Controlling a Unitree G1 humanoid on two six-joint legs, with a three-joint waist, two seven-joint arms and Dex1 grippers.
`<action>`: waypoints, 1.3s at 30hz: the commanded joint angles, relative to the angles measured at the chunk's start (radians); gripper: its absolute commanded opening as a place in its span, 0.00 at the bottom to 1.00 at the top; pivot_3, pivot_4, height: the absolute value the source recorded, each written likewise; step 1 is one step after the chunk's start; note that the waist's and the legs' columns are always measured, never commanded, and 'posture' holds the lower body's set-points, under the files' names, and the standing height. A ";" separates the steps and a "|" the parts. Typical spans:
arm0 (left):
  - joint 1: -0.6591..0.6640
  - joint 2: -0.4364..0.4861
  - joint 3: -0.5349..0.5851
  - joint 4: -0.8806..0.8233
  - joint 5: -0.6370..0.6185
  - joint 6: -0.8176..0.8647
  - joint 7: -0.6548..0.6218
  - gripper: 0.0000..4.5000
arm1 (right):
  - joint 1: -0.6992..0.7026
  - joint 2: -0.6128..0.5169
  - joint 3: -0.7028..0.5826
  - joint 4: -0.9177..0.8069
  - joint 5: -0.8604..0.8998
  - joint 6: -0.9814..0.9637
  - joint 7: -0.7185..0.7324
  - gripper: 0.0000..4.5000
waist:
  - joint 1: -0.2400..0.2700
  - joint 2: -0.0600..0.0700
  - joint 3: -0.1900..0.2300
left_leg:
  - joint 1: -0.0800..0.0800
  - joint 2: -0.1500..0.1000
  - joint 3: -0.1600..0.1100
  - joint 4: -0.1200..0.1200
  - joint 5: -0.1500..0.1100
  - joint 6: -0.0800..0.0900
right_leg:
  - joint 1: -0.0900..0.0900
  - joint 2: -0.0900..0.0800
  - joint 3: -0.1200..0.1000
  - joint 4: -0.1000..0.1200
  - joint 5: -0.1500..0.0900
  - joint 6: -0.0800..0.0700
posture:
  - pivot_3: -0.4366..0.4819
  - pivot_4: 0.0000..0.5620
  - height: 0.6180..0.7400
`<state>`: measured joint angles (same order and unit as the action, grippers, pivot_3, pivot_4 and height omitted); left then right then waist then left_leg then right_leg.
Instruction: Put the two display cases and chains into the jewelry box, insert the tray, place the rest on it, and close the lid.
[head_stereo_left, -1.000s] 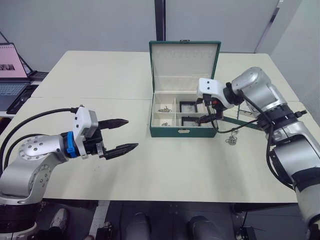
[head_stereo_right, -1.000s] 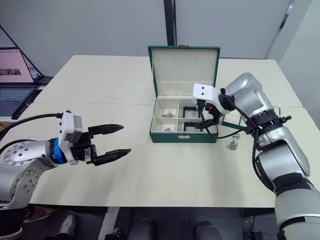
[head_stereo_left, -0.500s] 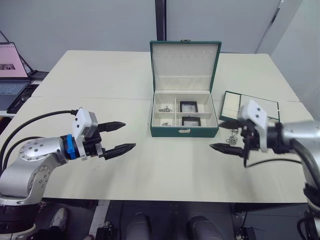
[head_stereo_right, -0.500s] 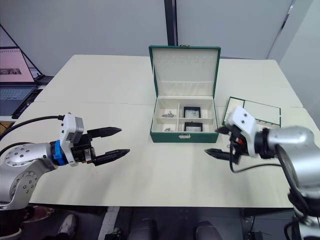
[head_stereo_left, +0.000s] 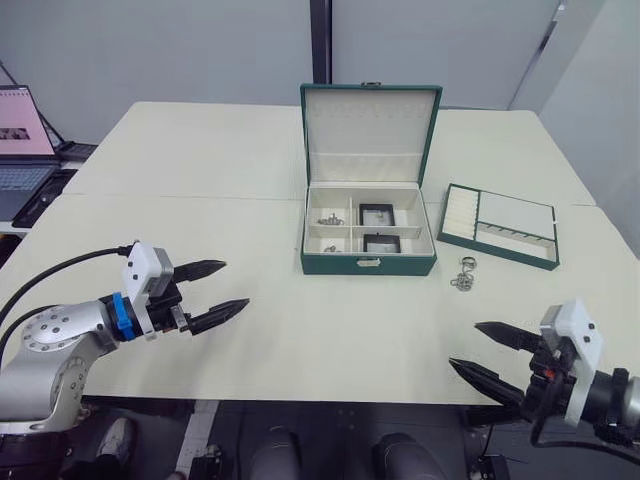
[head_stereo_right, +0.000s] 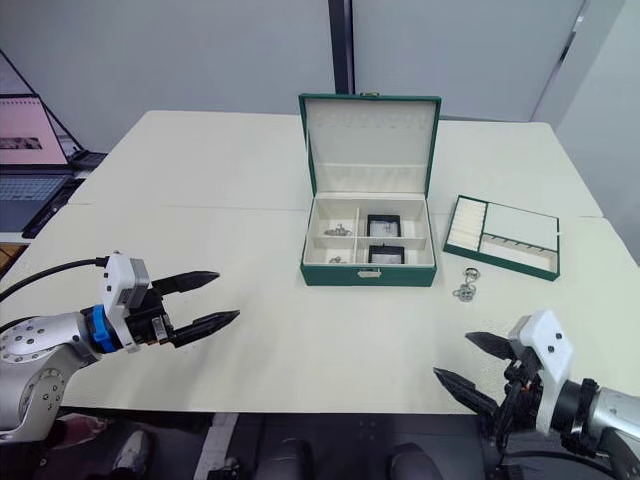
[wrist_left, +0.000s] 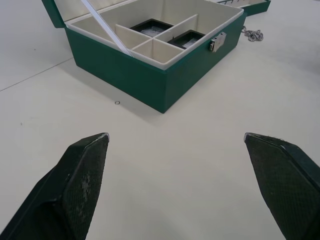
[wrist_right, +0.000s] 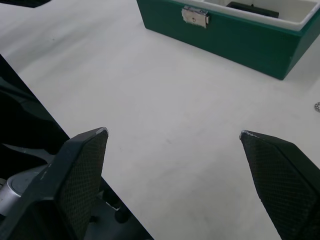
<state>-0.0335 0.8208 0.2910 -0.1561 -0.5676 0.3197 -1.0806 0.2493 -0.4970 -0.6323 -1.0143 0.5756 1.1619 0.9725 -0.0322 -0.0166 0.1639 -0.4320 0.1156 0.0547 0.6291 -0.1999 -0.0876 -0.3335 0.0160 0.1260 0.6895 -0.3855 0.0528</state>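
The jewelry box (head_stereo_left: 368, 263) stands open mid-table, its lid (head_stereo_left: 370, 120) upright. Two display cases (head_stereo_left: 376, 213) (head_stereo_left: 381, 242) lie in its right compartments, and chains (head_stereo_left: 330, 219) lie in the left ones. The tray (head_stereo_left: 500, 225) rests on the table right of the box. A loose chain (head_stereo_left: 463, 277) lies between tray and box front. My left gripper (head_stereo_left: 236, 283) is open and empty, well left of the box. At the front right table edge my right gripper (head_stereo_left: 464, 344) is open and empty, with the box's silver clasp (wrist_right: 195, 16) ahead of it.
A laptop (head_stereo_left: 20, 140) sits on a stand beyond the table's left edge. The pale table (head_stereo_left: 330, 340) is bare between the two grippers, and a seam (head_stereo_left: 180, 196) crosses it behind the box.
My right gripper has pulled back from the box's right compartments to the front right table edge, open and empty. My left gripper has drawn back a little to the left.
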 joint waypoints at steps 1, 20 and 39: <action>-0.006 0.015 0.033 -0.019 -0.002 -0.021 -0.009 1.00 | 0.024 -0.022 -0.027 -0.005 0.050 -0.060 -0.031 1.00 | 0.001 -0.001 0.000 | 0.000 0.000 0.000 0.000 0.000 0.000 | 0.000 0.000 0.000 0.000 0.000 0.000 | 0.48 0.27 1.00; -0.025 0.018 0.019 -0.108 -0.015 0.039 0.024 1.00 | 0.058 -0.152 0.000 0.076 0.255 -0.172 -0.181 1.00 | 0.001 -0.002 -0.001 | 0.000 0.000 -0.001 0.000 0.000 0.000 | 0.001 0.000 0.000 -0.001 0.000 0.000 | 0.48 0.27 1.00; -0.145 0.022 -0.095 -0.183 -0.071 0.066 -0.109 1.00 | 0.116 -0.231 0.009 0.051 0.431 -0.235 -0.345 1.00 | 0.002 -0.002 -0.001 | 0.000 0.000 -0.001 0.000 0.000 0.000 | 0.001 0.000 0.000 -0.001 0.000 0.000 | 0.48 0.27 1.00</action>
<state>-0.1641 0.8441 0.1946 -0.3244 -0.6338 0.4075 -1.1760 0.3650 -0.7173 -0.6109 -0.9382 0.9806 0.9544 0.6387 -0.0303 -0.0187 0.1627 -0.4322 0.1154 0.0536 0.6291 -0.1999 -0.0876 -0.3324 0.0160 0.1258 0.6883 -0.3855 0.0528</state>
